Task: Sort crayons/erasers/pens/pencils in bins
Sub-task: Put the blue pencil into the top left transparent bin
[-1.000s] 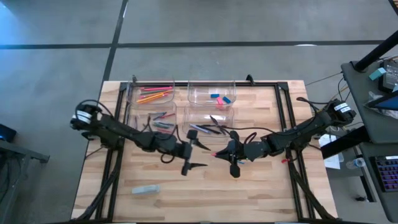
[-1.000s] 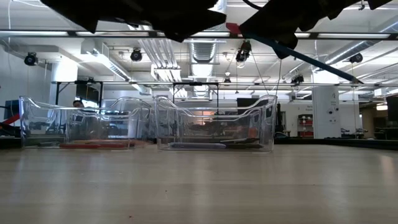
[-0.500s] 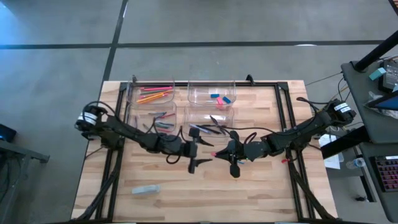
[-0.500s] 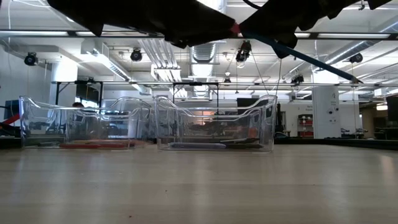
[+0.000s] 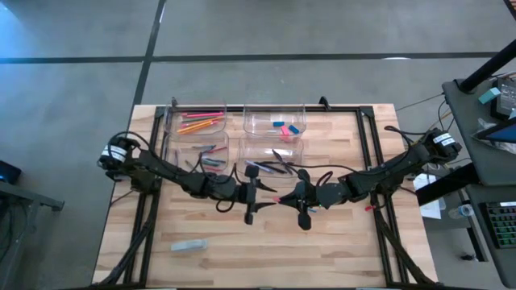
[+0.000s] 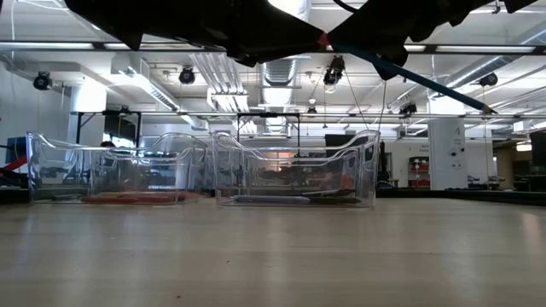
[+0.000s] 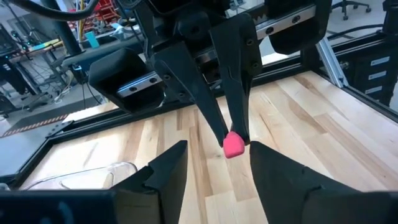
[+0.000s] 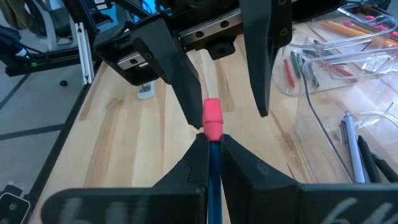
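The left pincer (image 5: 251, 199) slides right across the worktop (toward the right pincer (image 5: 284, 199)) and its fingers (image 8: 175, 70) narrow, now straddling the pink tip of the pencil (image 8: 212, 118) held there.

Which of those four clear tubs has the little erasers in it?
The back right bin, the one farther from the arms, beside the bin of bright pencils. It holds only small blue and pink erasers; the others hold long sticks.
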Controlling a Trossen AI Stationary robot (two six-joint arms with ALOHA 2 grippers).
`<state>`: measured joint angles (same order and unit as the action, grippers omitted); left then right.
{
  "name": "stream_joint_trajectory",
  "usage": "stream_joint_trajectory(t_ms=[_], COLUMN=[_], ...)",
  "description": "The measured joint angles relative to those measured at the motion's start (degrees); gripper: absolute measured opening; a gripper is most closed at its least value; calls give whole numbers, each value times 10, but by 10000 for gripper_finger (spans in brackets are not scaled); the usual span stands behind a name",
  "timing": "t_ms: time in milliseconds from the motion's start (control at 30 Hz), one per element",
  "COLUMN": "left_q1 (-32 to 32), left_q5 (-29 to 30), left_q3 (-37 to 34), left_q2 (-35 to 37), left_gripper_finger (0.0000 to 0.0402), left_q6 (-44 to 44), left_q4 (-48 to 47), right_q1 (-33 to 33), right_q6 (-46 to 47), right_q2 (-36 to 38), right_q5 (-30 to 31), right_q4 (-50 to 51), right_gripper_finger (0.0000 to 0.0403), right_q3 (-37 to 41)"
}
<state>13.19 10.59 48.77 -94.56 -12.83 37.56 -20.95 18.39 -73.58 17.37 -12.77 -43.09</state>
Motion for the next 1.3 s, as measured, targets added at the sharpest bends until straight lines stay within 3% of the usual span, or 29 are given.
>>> stream_joint_trajectory(t_ms=[900, 1033, 1300], left_q1=[0, 0, 0], left_q5=[-2, -2, -2], left_q3=[0, 0, 0], left_q2=[0, 0, 0], left_gripper_finger=[155, 135, 56], left_q6=[0, 0, -1], left_q4=[9, 9, 9], right_q1=[23, 23, 22], right_q6=[-4, -4, -4], right_q2=[0, 0, 0], right_q5=[-15, -15, -16], right_q4=[-25, -25, -23], right_gripper_finger=[15, 15, 15], right_q3=[0, 0, 0])
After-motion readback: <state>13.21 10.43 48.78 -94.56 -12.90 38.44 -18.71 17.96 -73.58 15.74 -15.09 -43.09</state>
